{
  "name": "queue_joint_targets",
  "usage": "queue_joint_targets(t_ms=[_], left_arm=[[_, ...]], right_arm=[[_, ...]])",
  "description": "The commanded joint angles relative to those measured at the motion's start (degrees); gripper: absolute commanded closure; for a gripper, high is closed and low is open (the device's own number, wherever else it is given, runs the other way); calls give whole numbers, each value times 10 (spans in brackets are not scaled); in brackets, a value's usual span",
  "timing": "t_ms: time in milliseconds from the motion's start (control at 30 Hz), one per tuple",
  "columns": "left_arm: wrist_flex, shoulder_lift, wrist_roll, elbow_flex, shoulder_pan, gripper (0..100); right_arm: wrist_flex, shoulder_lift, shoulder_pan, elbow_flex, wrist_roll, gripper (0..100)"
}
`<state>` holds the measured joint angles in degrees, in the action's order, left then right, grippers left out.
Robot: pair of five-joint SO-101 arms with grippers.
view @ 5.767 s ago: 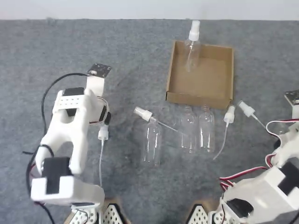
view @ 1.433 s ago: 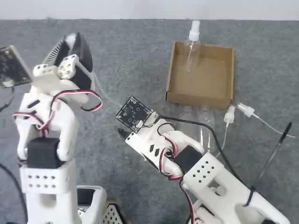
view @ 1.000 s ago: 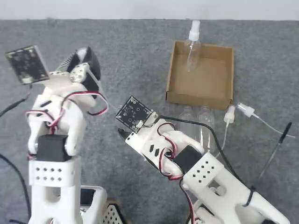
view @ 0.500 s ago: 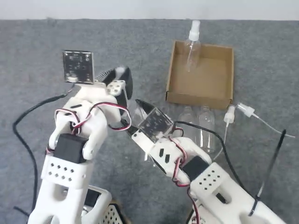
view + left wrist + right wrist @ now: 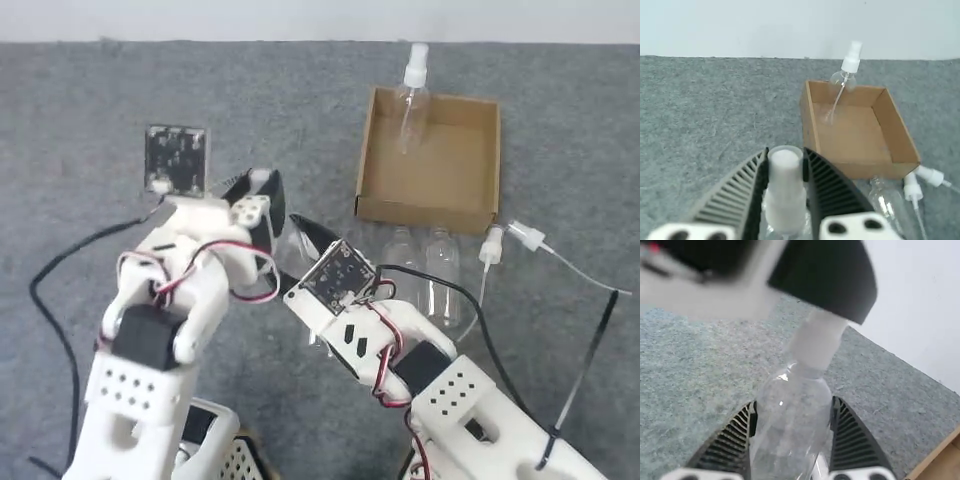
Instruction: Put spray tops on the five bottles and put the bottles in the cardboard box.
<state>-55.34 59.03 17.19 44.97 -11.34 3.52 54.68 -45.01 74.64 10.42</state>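
Clear plastic bottle is clamped by its body between the ribbed dark fingers of the right gripper, with its neck pointing toward the left arm. A white spray top is pinched between the two fingers of the left gripper. In the right wrist view that top meets the neck of the held bottle; I cannot tell whether it is seated.

In the high view the two grippers come together near the middle of the grey carpeted table, left of the open brown cardboard box. One clear bottle with a white spray top fitted leans in the box, its top sticking out over the far rim. Two uncapped clear bottles lie side by side just in front of the box's near wall, partly behind the right arm. Two loose white spray tops with thin tubes lie just right of them, near the box's front right corner.
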Motion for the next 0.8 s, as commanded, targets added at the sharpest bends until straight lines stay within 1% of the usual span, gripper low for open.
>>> queue_joint_targets(t_ms=[0,67,233,400,500,633,767], left_arm=[[-9,61,-6,18,0,907],[-8,69,-7,29,1,871],[-10,69,-40,3,7,865],[-6,64,-42,-74,63,863],[17,63,-43,-94,82,863],[38,18,-57,-94,79,865],[37,-43,-60,-96,80,865]], right_arm=[[-17,26,11,-8,-5,993],[-16,26,11,-8,-5,993],[9,32,9,-9,-5,993],[11,32,9,-9,-5,993],[11,32,9,-9,-5,993],[12,32,7,-9,-5,993],[12,32,7,-9,-5,993]])
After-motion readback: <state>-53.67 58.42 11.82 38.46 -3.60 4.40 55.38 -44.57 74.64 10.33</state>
